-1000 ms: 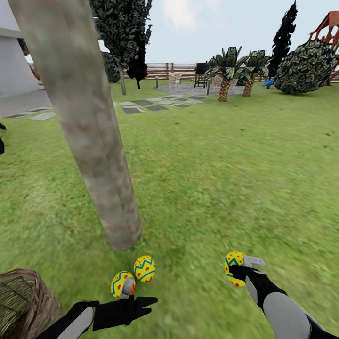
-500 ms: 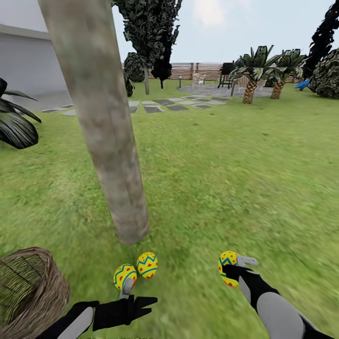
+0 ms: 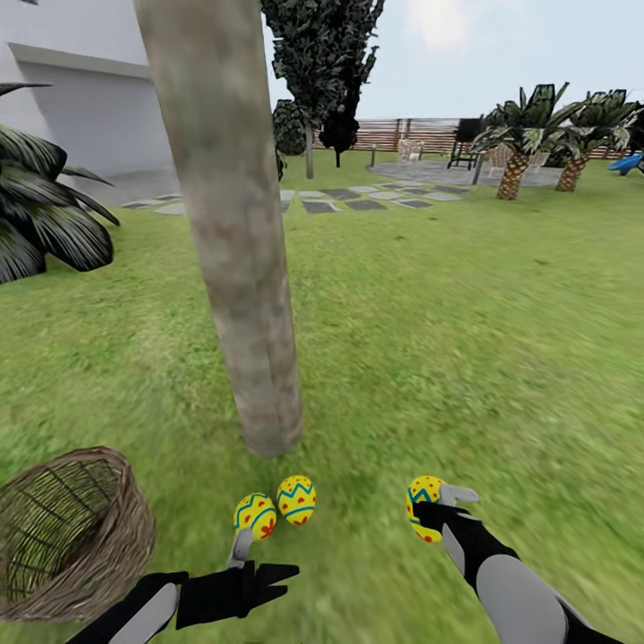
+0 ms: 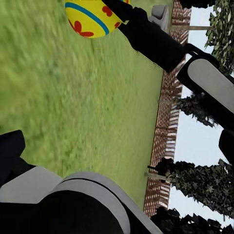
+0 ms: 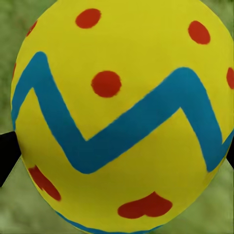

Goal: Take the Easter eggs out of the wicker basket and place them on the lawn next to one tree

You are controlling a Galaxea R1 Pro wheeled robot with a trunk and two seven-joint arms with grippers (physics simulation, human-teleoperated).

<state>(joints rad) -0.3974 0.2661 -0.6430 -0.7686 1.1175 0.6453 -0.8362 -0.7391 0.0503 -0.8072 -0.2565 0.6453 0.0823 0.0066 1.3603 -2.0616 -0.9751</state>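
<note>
The thick grey-beige tree point(image 3: 237, 268) rises from the lawn point(image 3: 465, 340) just ahead of me. Two yellow Easter eggs point(image 3: 255, 516) point(image 3: 296, 499) lie on the grass side by side near its base. My left gripper point(image 3: 266, 559) is open and empty just short of the nearer egg. To the right, my right gripper point(image 3: 436, 505) is shut on the third egg point(image 3: 420, 510), low over the grass; that egg's blue zigzag and red dots show close up point(image 5: 122, 117), and it also appears in the left wrist view point(image 4: 95, 17). The wicker basket point(image 3: 72, 537) lies tilted at lower left, with no egg visible inside.
A dark spiky plant point(image 3: 40, 215) stands at the left before the white house point(image 3: 80, 98). A grey stepping-stone path point(image 3: 358, 199) leads to a patio, with palms point(image 3: 519, 152), a dark conifer point(image 3: 322, 63) and a slatted fence point(image 3: 420, 132) behind. Open grass spreads to the right.
The camera has swung left: trunk, eggs and basket have shifted right in the picture, and the spiky plant has come into view. The right gripper still holds its egg.
</note>
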